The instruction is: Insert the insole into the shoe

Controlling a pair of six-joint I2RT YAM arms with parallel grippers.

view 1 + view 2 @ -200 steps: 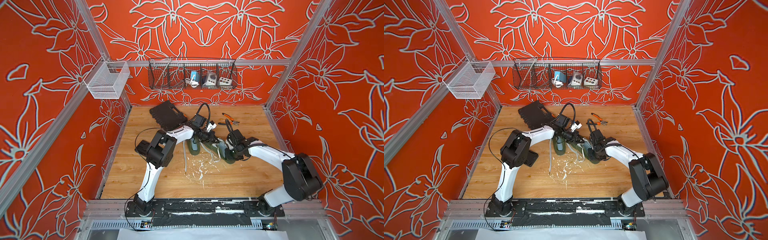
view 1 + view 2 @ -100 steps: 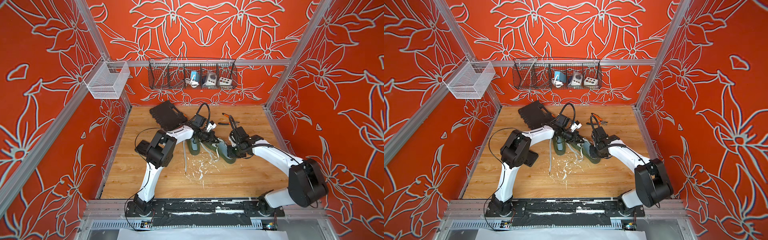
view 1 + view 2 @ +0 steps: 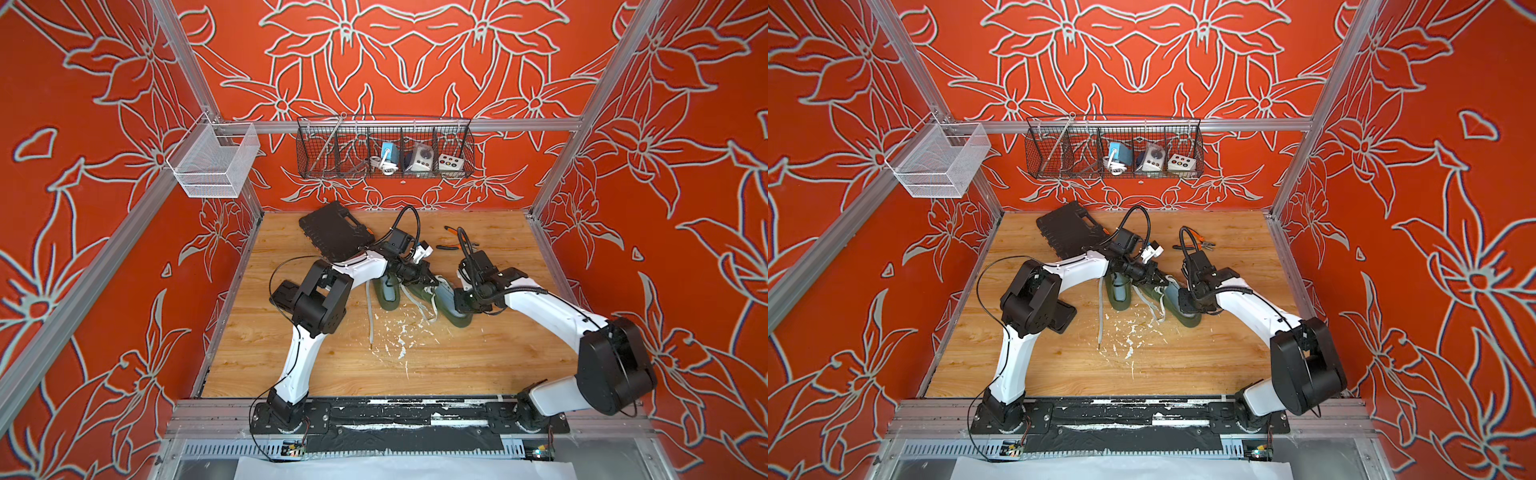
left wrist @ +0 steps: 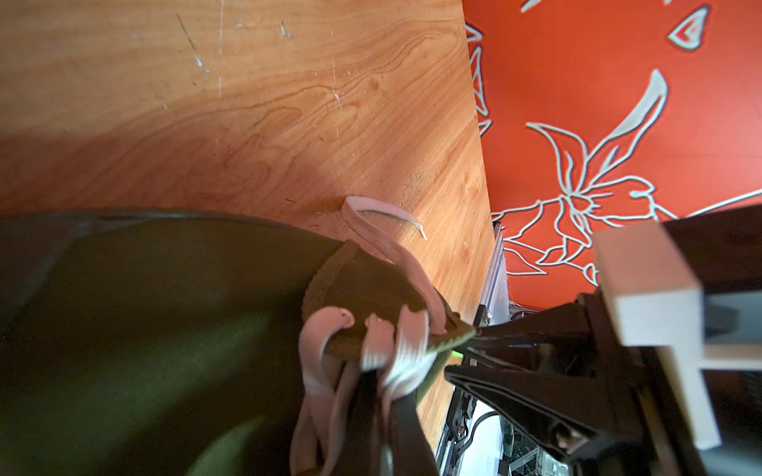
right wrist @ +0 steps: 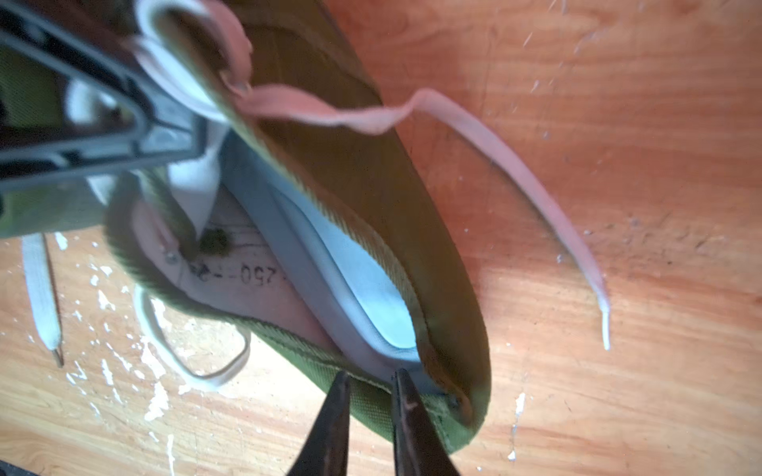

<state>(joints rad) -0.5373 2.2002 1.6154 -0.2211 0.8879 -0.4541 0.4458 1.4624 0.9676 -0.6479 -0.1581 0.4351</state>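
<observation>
Orange-red floral walls close in a wooden desk on which two green shoes lie side by side near the middle. Judging by the right wrist view, the job is partly done. The pale blue insole is already down inside the shoe being worked, but it stands on edge against one side wall, and the shoe's printed base shows bare beside it. What is left, as I read it, is turning it flat and pressing heel and toe home.

The left gripper has its fingers together, clamped on the lace-side edge of that shoe. The right gripper sits at the heel, fingers a little apart with the heel rim and the insole's end between them; whether they pinch either I cannot tell. The other shoe shows a grey-blue pad inside, perhaps its own insole.

On the back wall hangs a black wire basket. Three neighbouring compartments hold a blue item with a white cable, a white dial unit and, in the end one toward the robot's right, a white button box. A white mesh basket on the left rail shows nothing inside. A black case lies shut near the back wall
</observation>
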